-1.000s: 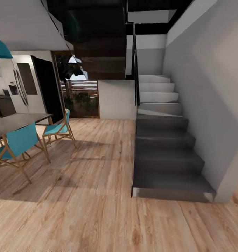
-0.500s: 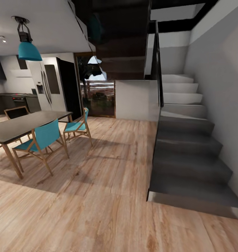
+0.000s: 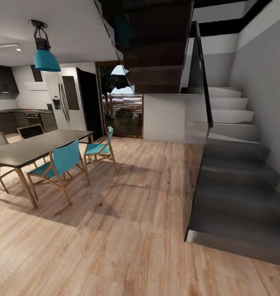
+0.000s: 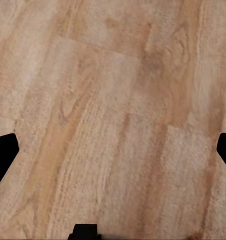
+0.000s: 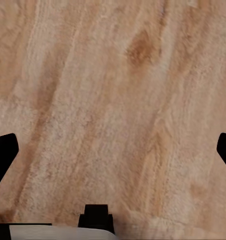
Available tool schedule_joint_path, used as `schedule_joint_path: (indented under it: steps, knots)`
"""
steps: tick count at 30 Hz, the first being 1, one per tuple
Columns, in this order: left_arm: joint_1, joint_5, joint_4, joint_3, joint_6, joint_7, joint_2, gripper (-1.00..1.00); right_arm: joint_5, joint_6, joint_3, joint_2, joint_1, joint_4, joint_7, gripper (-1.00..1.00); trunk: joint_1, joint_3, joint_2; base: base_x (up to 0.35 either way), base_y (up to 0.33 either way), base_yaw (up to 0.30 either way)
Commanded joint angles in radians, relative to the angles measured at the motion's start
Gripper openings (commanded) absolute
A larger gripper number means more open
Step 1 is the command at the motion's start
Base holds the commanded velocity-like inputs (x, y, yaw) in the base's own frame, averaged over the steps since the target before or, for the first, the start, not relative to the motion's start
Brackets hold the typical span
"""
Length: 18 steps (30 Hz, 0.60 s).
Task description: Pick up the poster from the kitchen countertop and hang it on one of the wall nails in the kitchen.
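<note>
Left pincer (image 4: 113,155) spread wide, dark fingertips (image 4: 3,155) at the frame edges, nothing between them but floor (image 4: 113,100) planks. Right pincer (image 5: 113,155) likewise parted and empty, hanging over the same wood.

Further out, from the head: broad wooden floor ahead, dark stairs (image 3: 239,193) rising at the right with a glass rail (image 3: 199,70). At the left, a dark dining table (image 3: 37,146) ringed by chairs, two of them teal, one standing clear of the table toward the open floor. Above it, a teal lamp (image 3: 44,57). Beyond, a pale fridge (image 3: 66,100) and, far back at the left, a strip of kitchen countertop (image 3: 16,111) over dark cabinets. Poster too far off or hidden to make out; presumably somewhere on that countertop. Wall nails not discernible either.

Judged stage: in transit toward the kitchen, nothing picked up yet.

Risks from here:
- Clipping the outer chair or the table corner while steering left, for lack of margin around the base.
- Catching the lowest stair edge if swung too wide to the right.
- Arms hanging low and forward, liable to strike chair backs in the gap between table and fridge.
- Arriving badly angled at the countertop, leaving the poster out of reach.
</note>
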Motion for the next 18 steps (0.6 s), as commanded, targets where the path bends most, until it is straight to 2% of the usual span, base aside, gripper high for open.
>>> schedule_joint_path:
  steps: [1,7,10,18]
  knots:
    - [0.000,0.000,-0.001,0.006,-0.003,0.001,-0.001,1.00,0.004,-0.003,0.000,0.001,-0.001,0.001,-0.001,1.00,0.000,-0.001,0.000,0.143,0.268,0.135]
    - [0.000,0.000,-0.001,0.011,-0.002,0.000,-0.001,1.00,0.000,-0.008,-0.003,0.003,0.000,-0.001,-0.003,1.00,0.000,-0.004,0.000,0.144,0.269,0.211]
    - [0.000,0.000,-0.001,0.012,-0.003,0.000,-0.001,1.00,0.002,-0.083,0.000,0.005,-0.001,0.002,-0.004,1.00,0.000,-0.005,0.000,0.144,0.270,0.263]
    - [0.000,0.000,-0.001,0.012,-0.003,0.000,-0.001,1.00,0.005,-0.126,0.001,0.006,-0.001,0.005,-0.004,1.00,0.000,-0.008,0.000,0.144,0.270,0.271]
